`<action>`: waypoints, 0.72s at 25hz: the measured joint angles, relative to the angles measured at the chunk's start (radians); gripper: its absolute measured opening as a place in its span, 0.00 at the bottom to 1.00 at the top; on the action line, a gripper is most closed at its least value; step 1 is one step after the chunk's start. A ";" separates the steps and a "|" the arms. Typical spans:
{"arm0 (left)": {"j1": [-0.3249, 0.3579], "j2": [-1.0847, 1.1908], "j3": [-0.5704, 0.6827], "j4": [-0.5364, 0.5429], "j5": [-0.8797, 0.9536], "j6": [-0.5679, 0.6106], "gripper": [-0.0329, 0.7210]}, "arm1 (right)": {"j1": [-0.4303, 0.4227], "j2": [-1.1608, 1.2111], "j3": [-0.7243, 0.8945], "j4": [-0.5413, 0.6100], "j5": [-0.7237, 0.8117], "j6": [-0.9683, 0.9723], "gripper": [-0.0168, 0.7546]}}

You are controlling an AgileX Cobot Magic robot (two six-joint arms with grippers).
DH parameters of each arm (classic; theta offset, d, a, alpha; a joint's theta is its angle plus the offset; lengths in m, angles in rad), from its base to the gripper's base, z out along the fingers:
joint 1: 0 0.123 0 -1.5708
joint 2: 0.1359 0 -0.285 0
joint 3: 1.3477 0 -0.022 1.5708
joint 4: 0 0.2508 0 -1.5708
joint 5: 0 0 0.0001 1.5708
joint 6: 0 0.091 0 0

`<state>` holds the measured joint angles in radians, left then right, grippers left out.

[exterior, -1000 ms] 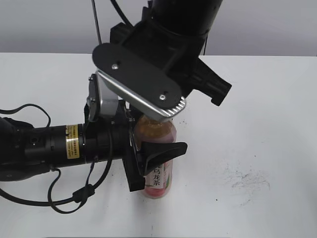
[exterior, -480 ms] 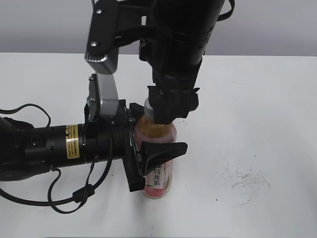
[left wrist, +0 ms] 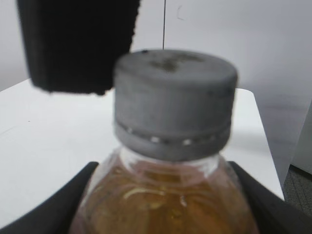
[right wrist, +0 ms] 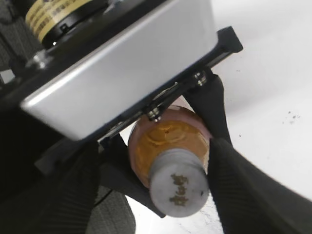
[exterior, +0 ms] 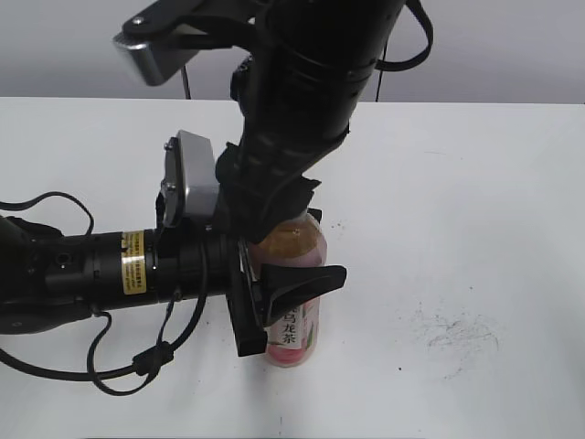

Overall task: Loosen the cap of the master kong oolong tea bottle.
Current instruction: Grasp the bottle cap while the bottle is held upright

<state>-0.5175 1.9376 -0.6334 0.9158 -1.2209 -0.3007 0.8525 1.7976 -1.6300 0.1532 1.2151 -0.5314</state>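
We have the bottle [exterior: 294,302] upright on the white counter [exterior: 475,201], near the front middle of the exterior view. Left gripper [exterior: 283,302] comes in from the left side with its fingers [exterior: 306,279] closed around the bottle body at the label; in the left wrist view the dark fingers [left wrist: 48,214] hug both sides of the bottle [left wrist: 165,195] just under the shoulder.

Cap [right wrist: 179,189] is on the neck, grey, dark mark on top. Right gripper [right wrist: 161,190] is above it, one ribbed finger [right wrist: 253,195] on each side of the cap, set apart. They aren't gripping the cap.

In the exterior view the right arm [exterior: 292,119] hides the cap. The left wrist view shows the cap [left wrist: 174,102] with a black pad [left wrist: 78,44] at its upper left.
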 joint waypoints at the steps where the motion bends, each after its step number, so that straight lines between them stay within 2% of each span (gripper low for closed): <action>1: 0.000 0.000 0.000 0.000 0.000 0.000 0.64 | 0.000 0.000 0.000 -0.002 -0.002 0.044 0.69; 7: 0.000 0.000 0.000 -0.004 0.002 -0.004 0.64 | 0.002 0.002 0.000 -0.077 0.001 0.252 0.68; 13: 0.000 0.000 0.000 -0.007 0.002 -0.005 0.64 | 0.002 0.003 0.000 -0.054 0.002 0.298 0.68; 18: 0.000 0.000 0.000 -0.007 0.002 -0.005 0.64 | 0.002 0.003 0.000 -0.054 0.002 0.303 0.63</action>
<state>-0.5175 1.9376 -0.6334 0.9092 -1.2190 -0.3057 0.8543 1.8001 -1.6300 0.0990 1.2167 -0.2287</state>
